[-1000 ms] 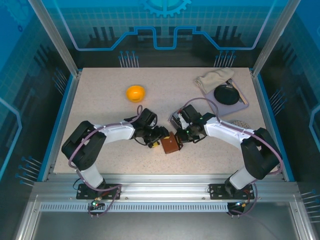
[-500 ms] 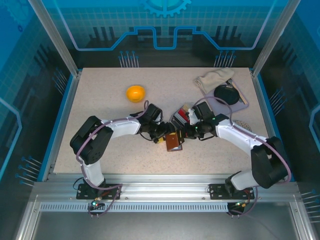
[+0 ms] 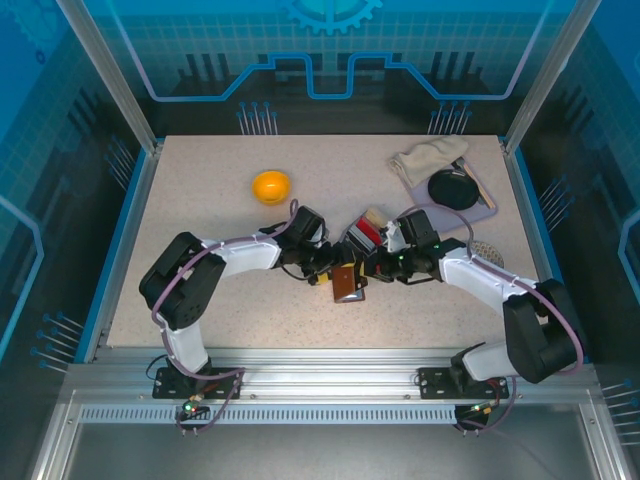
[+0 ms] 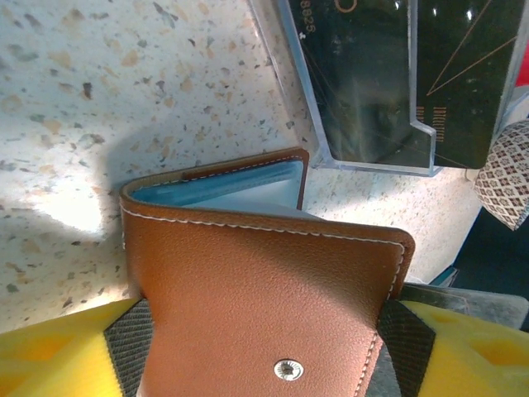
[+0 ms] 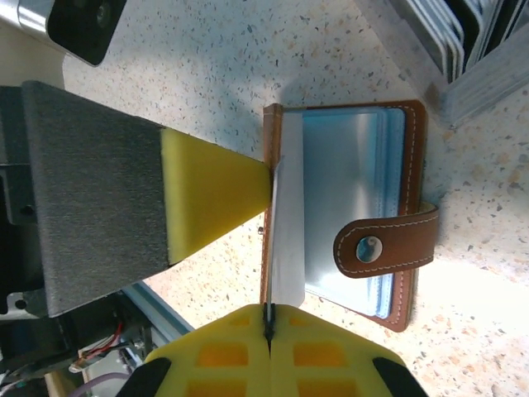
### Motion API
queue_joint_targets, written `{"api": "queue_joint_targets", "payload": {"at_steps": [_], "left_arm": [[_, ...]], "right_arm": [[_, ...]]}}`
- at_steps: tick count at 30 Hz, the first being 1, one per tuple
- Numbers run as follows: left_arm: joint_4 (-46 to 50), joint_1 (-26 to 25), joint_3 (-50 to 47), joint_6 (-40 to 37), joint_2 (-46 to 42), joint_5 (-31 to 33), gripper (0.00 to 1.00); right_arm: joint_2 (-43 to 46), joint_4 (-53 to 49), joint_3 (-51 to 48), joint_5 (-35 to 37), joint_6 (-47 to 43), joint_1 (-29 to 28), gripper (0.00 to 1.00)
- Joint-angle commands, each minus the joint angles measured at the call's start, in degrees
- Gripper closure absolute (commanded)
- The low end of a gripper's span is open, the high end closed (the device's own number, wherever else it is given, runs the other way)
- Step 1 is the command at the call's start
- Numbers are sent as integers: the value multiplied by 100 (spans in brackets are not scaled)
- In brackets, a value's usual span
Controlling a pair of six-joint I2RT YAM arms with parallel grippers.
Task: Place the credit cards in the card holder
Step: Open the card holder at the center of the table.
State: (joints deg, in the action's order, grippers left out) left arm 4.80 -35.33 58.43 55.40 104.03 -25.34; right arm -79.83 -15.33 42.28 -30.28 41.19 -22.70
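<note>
Tabletop [image 3: 200,200] speckled, walls [image 3: 330,60] blue; right claw [image 5: 267,318] clamped on card [image 5: 285,240]; left claw [image 4: 264,351] around card holder [image 4: 248,265], grip unclear.

The card holder [image 3: 347,283], a small reddish-brown leather wallet with pale stitching, sat near the middle of the table [image 3: 200,260], toward its front edge. It was open, with one flap raised and the other lying flat. The flat side showed grey-blue pockets, and a snap tab was folded across them. One white card [image 5: 288,240] stood on edge at the raised flap, its far end touching the leather rim. The other cards [image 3: 363,237], red, black and white, were packed on edge just behind the holder.
</note>
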Motion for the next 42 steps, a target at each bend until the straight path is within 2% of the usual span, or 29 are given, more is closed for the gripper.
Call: {"api": "queue_joint_targets", "payload": {"at_steps": [1,7,11,13,18,23,26,35,39,42], "left_arm": [[-514,-57,-192,122,-196,-210,15],[-806,-50,-345,261,-313,-137,13],[-780,-41,-335,280,-278,-123,18],[-792,-41,-341,288,-269,-102,23],[-752,-35,-343,296,-261,-81,50],[-741,3,-367,296,-321,-56,69],[-735,39,-402,288,-371,-58,74],[-765,318,-646,238,-571,-86,99],[-776,451,-767,194,-668,-153,100],[-737,581,-893,101,-755,-203,100]], "right_arm": [[162,731,-200,-630,417,173,96],[250,759,-247,-833,438,320,96],[157,1067,-301,-1064,618,355,96],[118,1208,-348,-1120,732,358,96],[27,1506,-421,-1201,954,384,96],[-32,1866,-466,-1333,1230,418,96],[-78,1863,-441,-1317,1255,424,96],[-181,1870,-388,-1336,1306,427,95],[-199,1706,-341,-1267,1222,428,95],[-86,693,-52,-708,707,395,95]]}}
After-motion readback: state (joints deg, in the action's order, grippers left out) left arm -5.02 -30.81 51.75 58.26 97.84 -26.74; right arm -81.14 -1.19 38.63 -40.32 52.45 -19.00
